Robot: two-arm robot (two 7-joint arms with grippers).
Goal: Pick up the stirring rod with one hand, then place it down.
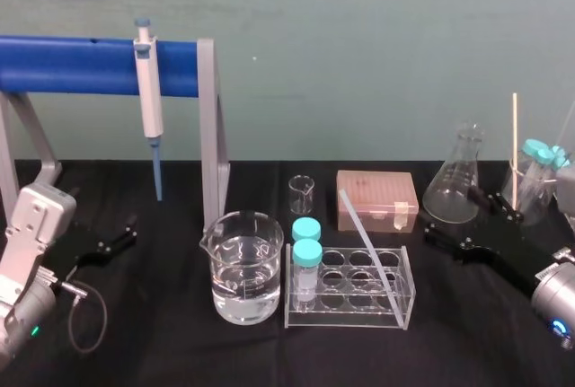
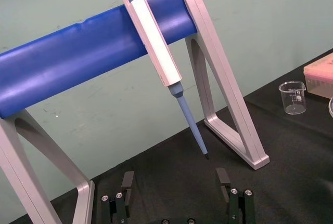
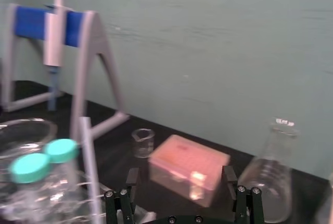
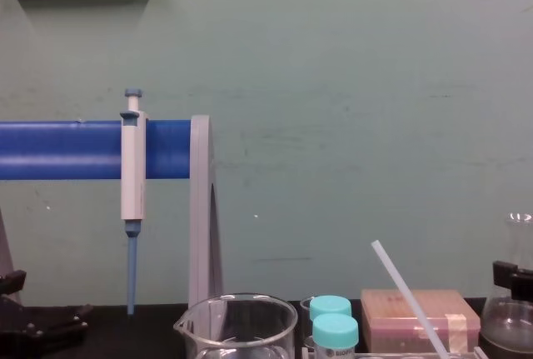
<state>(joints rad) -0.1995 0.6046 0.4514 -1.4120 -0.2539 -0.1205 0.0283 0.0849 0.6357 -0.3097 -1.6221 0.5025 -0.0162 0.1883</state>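
Right pincer low over the black table toward its right side, jaws spread wide, nothing between them. Stirring rod off to that pincer's left, untouched and apart from both fingers, leaning tilted in the clear test-tube rack: lower end at the rack's front corner nearest that pincer, upper end slanting up and away toward the back left. Two teal-capped vials upright at the rack's side farthest from the right pincer, large glass beaker of clear liquid just beyond them. Pink tip box behind the rack, ahead and left of the right pincer; Erlenmeyer flask just behind its rear finger. Left pincer parked near the table's left edge, likewise wide and empty, facing the blue-barred stand with the pipette hung on it; rod well off to its right, past the beaker.
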